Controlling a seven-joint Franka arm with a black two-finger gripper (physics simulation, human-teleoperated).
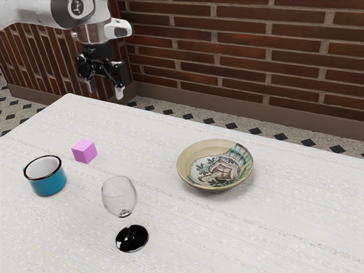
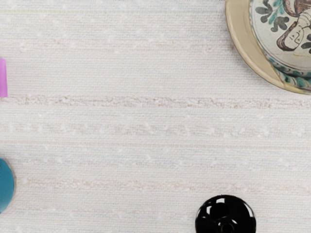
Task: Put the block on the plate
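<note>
Black and two-fingered, the tool hangs in the air at the upper left of the exterior frame, below the white arm. Its fingers stand apart with nothing between them, so it is released and holds no object. The wrist view looks down on the pale, faintly striped surface, taking in parts of the block, the cup, the plate and the glass.

Down the exterior frame from the tool, left of centre, the pink block rests on the surface, off the plate and well apart from it. Near the block, toward the frame's lower left, a blue cup with a white inside and a dark rim stands upright. The deep, round plate sits right of centre, with a tan rim and a painted pattern in green, brown and black. Lower, left of centre, a clear stemmed glass stands upright on its black foot. Behind the surface are a reddish-brown brick wall and a patterned floor.
</note>
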